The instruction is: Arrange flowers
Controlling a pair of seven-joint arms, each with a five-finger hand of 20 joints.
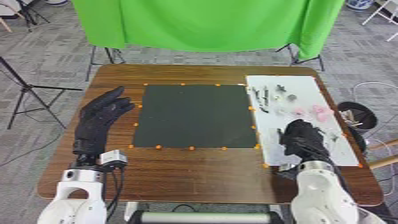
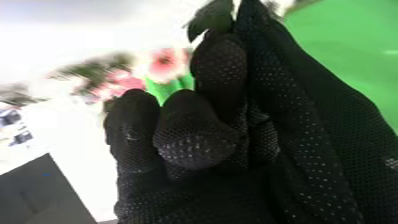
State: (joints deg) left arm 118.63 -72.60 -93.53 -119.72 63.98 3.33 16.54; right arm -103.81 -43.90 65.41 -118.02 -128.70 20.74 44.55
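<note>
My right hand (image 1: 304, 136) pinches a dark-green leafy sprig (image 2: 211, 21) in curled fingers; I should lift gently, clear of the pink-petalled flowers (image 1: 319, 111).

Item: right hand (image 1: 305, 140) in a black mesh glove with pale grip dots, fingers (image 2: 191, 142) curled, some foreshortened towards the camera. Held at the fingertips: dark green leaf (image 2: 211, 21), a pinched piece with a pointed end. Near the glove: pink flower (image 2: 166, 64) with a deeper pink centre; just beside it, pink blossoms (image 2: 117, 84), blurred, adjoining grey-green foliage (image 2: 93, 71). Beneath these: white board (image 2: 80, 137). Also: dark grey mat (image 2: 37, 192), one corner. Beyond the hand: bright green cloth (image 2: 342, 47), a plain expanse
</note>
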